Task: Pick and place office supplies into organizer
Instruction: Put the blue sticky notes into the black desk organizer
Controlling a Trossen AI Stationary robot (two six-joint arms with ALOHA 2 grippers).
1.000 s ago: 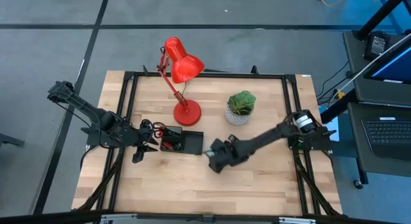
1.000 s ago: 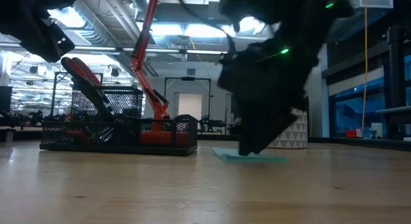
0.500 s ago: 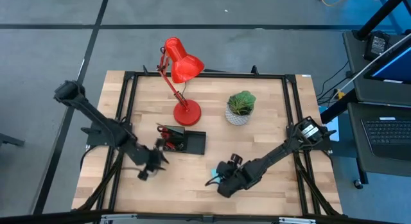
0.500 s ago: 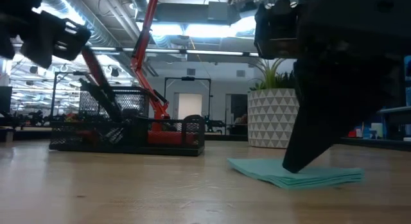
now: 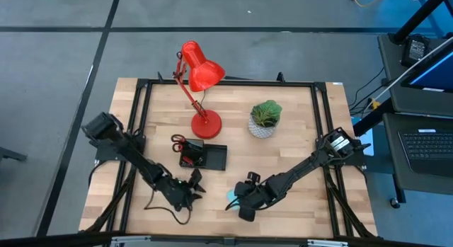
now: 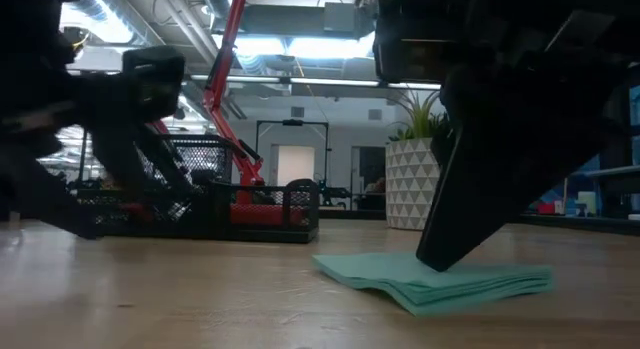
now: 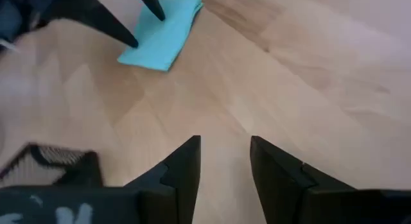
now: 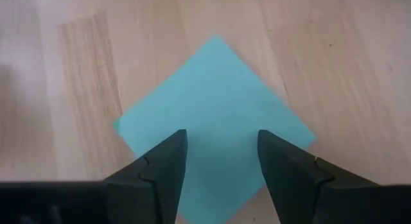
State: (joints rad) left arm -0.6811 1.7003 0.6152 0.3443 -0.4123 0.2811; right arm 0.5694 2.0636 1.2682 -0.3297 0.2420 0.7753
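The light blue sticky-note pad (image 8: 215,102) lies flat on the wood near the table's near edge (image 5: 231,196) (image 6: 440,281). My right gripper (image 8: 221,150) stands over it, open, with one finger on either side of the pad's middle. My left gripper (image 7: 225,153) is open and touches nothing. It hovers left of the pad (image 7: 164,31), near the table's near edge (image 5: 196,182). The black organizer (image 5: 209,156) sits mid-table, and the red-handled scissors (image 5: 177,141) stick out of its left end. My right gripper is open, with its fingertips (image 6: 440,257) set down on the top face of the pad (image 6: 470,277). They come from above, slanting in from the table's right. The pad lies flat on the table under them.
A red desk lamp (image 5: 202,76) and a green plant in a white pot (image 5: 265,119) stand behind the organizer. The organizer's mesh wall (image 6: 250,204) shows left of the pad in the low view. Bare wood lies along the near edge (image 5: 318,211).
My left gripper left the organizer's left end and swung toward the near edge and rightward, ending beside the pad. My right gripper moved toward the near edge, and the pad slid along the table with it, staying flat.
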